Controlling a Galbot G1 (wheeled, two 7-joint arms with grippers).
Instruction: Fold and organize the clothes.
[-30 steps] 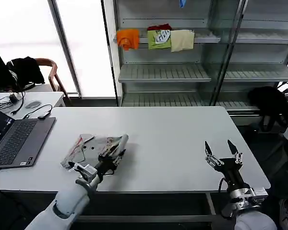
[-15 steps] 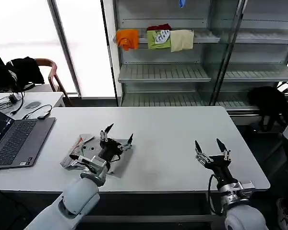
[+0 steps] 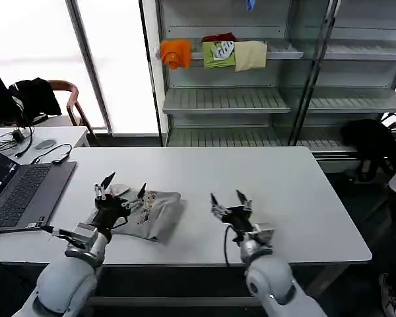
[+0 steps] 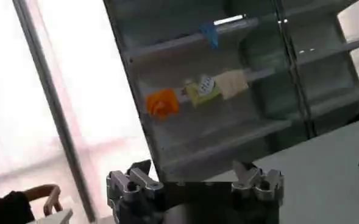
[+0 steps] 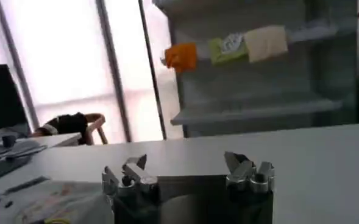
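left gripper (image 3: 123,190) spread, over grey shirt (image 3: 153,212) | right gripper (image 3: 228,199) spread, beside shirt, apart

Left tool (image 3: 122,189) is up over the table's front left part, fingers spread wide and pointing level toward the back, wrist tilted back, the pale forearm rising from below the front edge. Right tool (image 3: 229,201) sits near the middle of the front edge, fingers parted and pointing level toward the back too, nothing between them, its arm coming from below.
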